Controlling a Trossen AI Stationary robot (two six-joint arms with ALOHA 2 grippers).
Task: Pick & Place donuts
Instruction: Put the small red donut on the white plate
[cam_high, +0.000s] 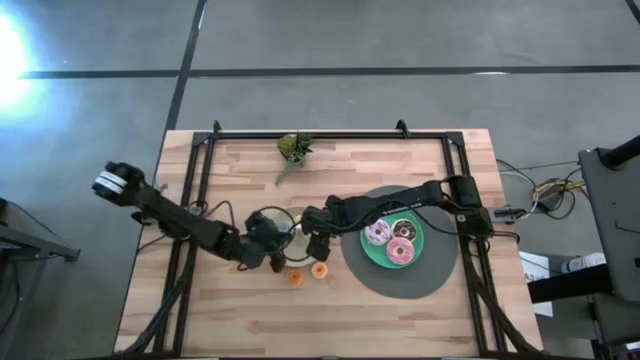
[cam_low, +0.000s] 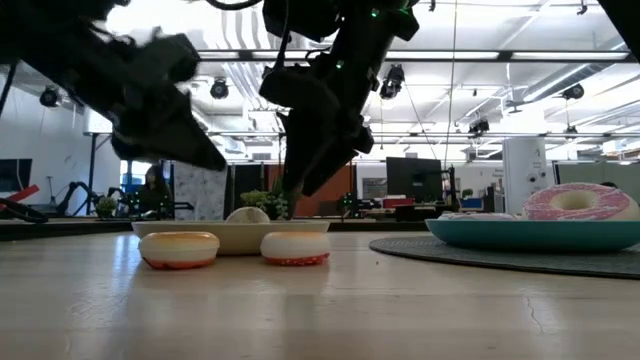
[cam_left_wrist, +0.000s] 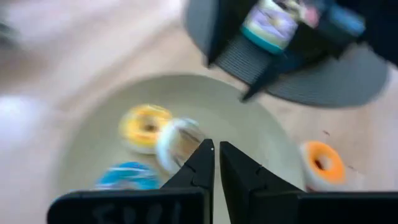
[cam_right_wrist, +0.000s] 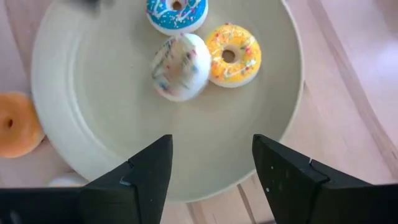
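Two mini orange donuts (cam_low: 180, 249) (cam_low: 295, 246) lay nearest on the wooden table (cam_high: 400, 320), just in front of the beige plate (cam_right_wrist: 81, 112). That plate held three minis: blue (cam_right_wrist: 176, 12), cream (cam_right_wrist: 180, 66) and yellow (cam_right_wrist: 233, 55). Both arms crowded over it; the left gripper (cam_left_wrist: 216, 163) hung above with fingers pressed together and empty, and the right gripper (cam_right_wrist: 211, 168) hovered half open, holding nothing. Off to the right, a teal plate (cam_high: 375, 255) on a grey mat (cam_high: 400, 285) carried three bigger donuts (cam_high: 400, 252). A small plant (cam_high: 294, 147) stood well apart at the table's far edge.
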